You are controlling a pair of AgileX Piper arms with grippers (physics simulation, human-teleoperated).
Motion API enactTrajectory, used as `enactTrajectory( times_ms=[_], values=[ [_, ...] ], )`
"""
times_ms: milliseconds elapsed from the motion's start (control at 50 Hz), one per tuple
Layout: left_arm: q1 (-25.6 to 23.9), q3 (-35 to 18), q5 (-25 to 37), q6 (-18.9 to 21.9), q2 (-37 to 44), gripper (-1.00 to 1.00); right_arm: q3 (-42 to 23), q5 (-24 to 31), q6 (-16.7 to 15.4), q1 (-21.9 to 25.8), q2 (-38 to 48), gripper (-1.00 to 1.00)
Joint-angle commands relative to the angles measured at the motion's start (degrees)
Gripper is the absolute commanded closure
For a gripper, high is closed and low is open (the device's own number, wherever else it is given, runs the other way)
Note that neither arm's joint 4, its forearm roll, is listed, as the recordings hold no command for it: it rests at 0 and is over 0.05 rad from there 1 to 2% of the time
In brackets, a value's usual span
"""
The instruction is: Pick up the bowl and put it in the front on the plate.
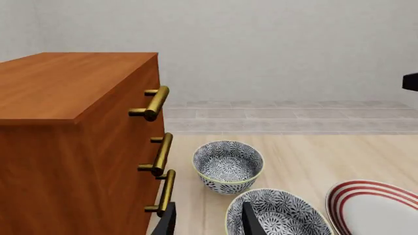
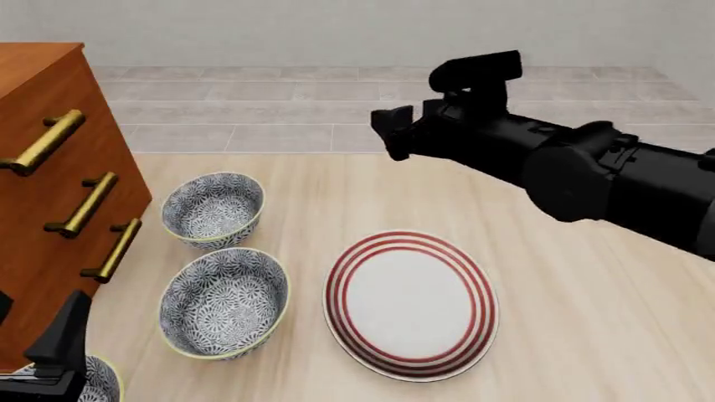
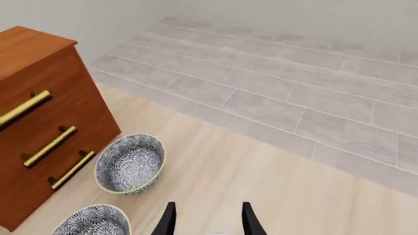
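Count from the front view: three patterned bowls, one plate (image 2: 410, 303), one wooden dresser (image 2: 45, 184) with three brass handles (image 2: 45, 142), two arms. The bowls stand in a line along the dresser's drawer side: a far bowl (image 2: 213, 207), a middle bowl (image 2: 223, 302) just nearer the camera, and a third bowl (image 2: 99, 378) only partly in view at the lower edge, at 7 o'clock from the middle one. All three are upright with nothing visible inside them. The plate lies flat at 3 o'clock from the middle bowl, just beside it, nothing on it. The left gripper (image 1: 207, 220) is open, fingers spread over the third bowl, holding nothing. The right gripper (image 3: 205, 220) is open too, high above the table (image 2: 581, 335) at 12 o'clock from the plate.
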Motion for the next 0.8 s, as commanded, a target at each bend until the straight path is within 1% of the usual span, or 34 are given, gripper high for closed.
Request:
enactTrajectory(
  times_ms=[20, 80, 120, 160, 280, 300, 380, 400, 460, 480, 520, 560, 740, 800],
  values=[
    [0.00, 0.00, 0.00, 0.00, 0.00, -1.00, -6.95, 3.19, 2.23, 1.84, 6.28, -1.00],
    [0.00, 0.00, 0.00, 0.00, 0.00, -1.00, -9.08, 4.47, 2.67, 2.47, 7.67, -1.00],
    [0.00, 0.00, 0.00, 0.00, 0.00, -1.00, -10.66, 5.37, 3.75, 2.66, 8.72, -1.00],
    [0.00, 0.00, 0.00, 0.00, 0.00, -1.00, -12.07, 6.13, 3.52, 2.87, 9.40, -1.00],
    [0.00, 0.00, 0.00, 0.00, 0.00, -1.00, -16.89, 8.75, 4.80, 3.57, 12.51, -1.00],
    [0.00, 0.00, 0.00, 0.00, 0.00, -1.00, -17.85, 9.33, 4.48, 3.64, 13.27, -1.00],
    [0.00, 0.00, 0.00, 0.00, 0.00, -1.00, -20.12, 10.67, 5.17, 3.95, 15.40, -1.00],
    [0.00, 0.00, 0.00, 0.00, 0.00, -1.00, -20.91, 11.21, 5.88, 4.18, 16.04, -1.00],
    [0.00, 0.00, 0.00, 0.00, 0.00, -1.00, -23.28, 13.05, 5.61, 3.92, 18.06, -1.00],
    [0.00, 0.00, 0.00, 0.00, 0.00, -1.00, -24.25, 13.79, 4.63, 3.87, 18.78, -1.00],
    [0.00, 0.00, 0.00, 0.00, 0.00, -1.00, -25.30, 14.34, 6.29, 4.03, 19.69, -1.00],
    [0.00, 0.00, 0.00, 0.00, 0.00, -1.00, -26.55, 15.11, 5.01, 4.12, 20.35, -1.00],
    [0.00, 0.00, 0.00, 0.00, 0.00, -1.00, -32.20, 17.91, 5.01, 3.59, 24.89, -1.00],
    [0.00, 0.00, 0.00, 0.00, 0.00, -1.00, -34.71, 19.07, 5.83, 3.44, 26.78, -1.00]
  ],
)
